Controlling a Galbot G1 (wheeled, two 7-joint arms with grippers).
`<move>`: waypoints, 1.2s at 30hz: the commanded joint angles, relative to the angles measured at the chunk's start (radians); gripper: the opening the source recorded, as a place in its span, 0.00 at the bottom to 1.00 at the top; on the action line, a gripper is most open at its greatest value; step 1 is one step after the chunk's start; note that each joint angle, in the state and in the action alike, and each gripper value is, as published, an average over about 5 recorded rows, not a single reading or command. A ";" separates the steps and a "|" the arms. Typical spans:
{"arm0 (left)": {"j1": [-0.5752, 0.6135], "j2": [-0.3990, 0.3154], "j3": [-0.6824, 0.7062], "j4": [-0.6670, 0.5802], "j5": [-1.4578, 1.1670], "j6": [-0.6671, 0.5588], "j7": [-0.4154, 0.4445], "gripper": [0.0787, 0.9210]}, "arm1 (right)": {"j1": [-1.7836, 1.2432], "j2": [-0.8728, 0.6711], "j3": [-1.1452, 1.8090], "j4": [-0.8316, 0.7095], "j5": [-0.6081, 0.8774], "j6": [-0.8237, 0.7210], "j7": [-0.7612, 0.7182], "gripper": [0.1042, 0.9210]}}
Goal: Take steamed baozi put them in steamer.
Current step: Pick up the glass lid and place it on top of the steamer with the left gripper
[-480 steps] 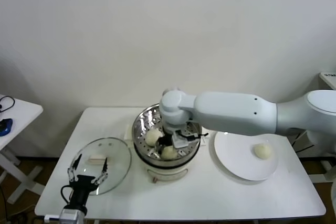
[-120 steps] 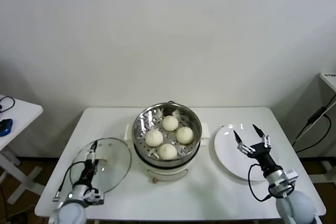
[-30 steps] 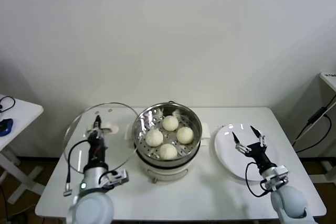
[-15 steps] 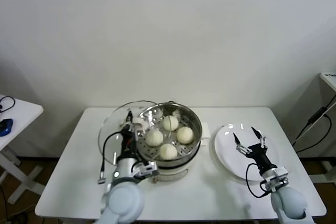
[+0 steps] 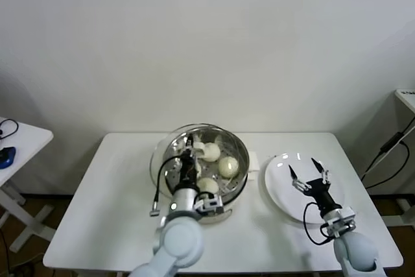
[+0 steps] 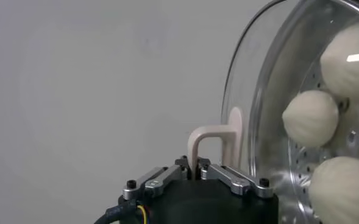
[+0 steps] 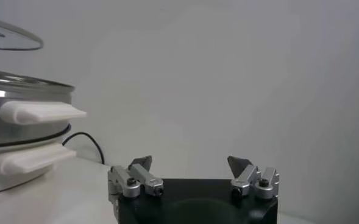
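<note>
The steel steamer [image 5: 242, 149] stands mid-table with off-white baozi inside: three show plainly [image 5: 211, 152], [image 5: 227, 165], [image 5: 208, 185], and a fourth is mostly hidden behind my left gripper. My left gripper [image 5: 189, 152] is shut on the beige handle [image 6: 219, 142] of the round glass lid [image 5: 162, 154] and holds the lid tilted over the steamer's left side. In the left wrist view the gripper [image 6: 195, 165] pinches the handle, and baozi [image 6: 310, 118] show through the glass. My right gripper [image 5: 309, 176] is open and empty above the white plate [image 5: 284, 194].
The plate at the right holds nothing. In the right wrist view the open gripper [image 7: 191, 164] faces the blank wall, and the steamer's white side handles [image 7: 39, 112] are at the left, with the lid [image 7: 11, 36] above. A small side table [image 5: 16, 137] stands at far left.
My left gripper has carried the glass lid rightward from the table's left side to over the steamer. The right gripper has moved from over the steamer to over the plate.
</note>
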 commanded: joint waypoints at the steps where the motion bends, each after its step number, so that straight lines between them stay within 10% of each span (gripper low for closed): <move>1: -0.041 -0.088 0.036 0.073 0.048 0.044 0.028 0.09 | -0.003 0.005 0.010 -0.004 -0.006 0.004 -0.001 0.88; 36: -0.094 -0.112 0.030 0.180 0.133 0.011 0.096 0.09 | 0.002 0.026 0.030 -0.031 -0.009 0.015 -0.021 0.88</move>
